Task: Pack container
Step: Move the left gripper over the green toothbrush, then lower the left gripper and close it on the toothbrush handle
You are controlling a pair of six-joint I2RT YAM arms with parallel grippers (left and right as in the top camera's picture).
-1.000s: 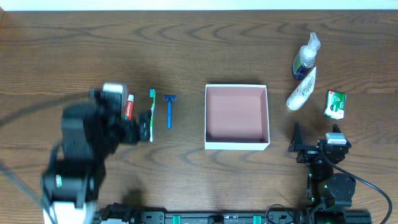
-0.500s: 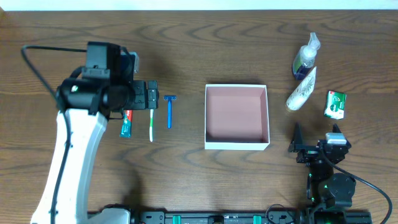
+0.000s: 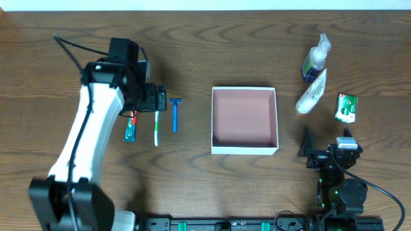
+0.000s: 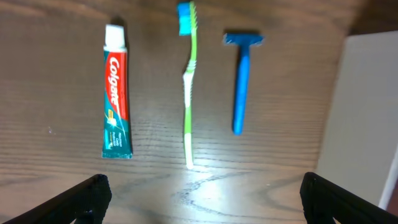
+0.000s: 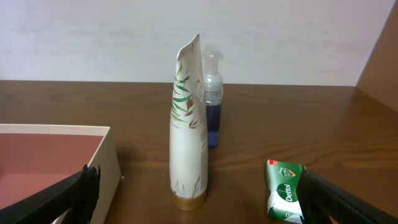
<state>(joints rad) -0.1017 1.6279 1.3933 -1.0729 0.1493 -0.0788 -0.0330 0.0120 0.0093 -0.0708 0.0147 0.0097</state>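
The container, a square white box with a pink inside, sits mid-table and holds nothing. Left of it lie a Colgate toothpaste tube, a green toothbrush and a blue razor. My left gripper hovers open over the toothbrush head. Its wrist view shows the toothpaste, toothbrush and razor ahead of the open left gripper, with the container wall at the right. My right gripper rests open and empty near the front edge, right of the container.
At the back right stand a blue pump bottle, a white leaf-print tube and a green Dettol soap. The right wrist view shows the tube, bottle, soap and container corner.
My left arm has come down and its gripper has moved right, over the toothbrush head. The toiletries and right arm have not moved.
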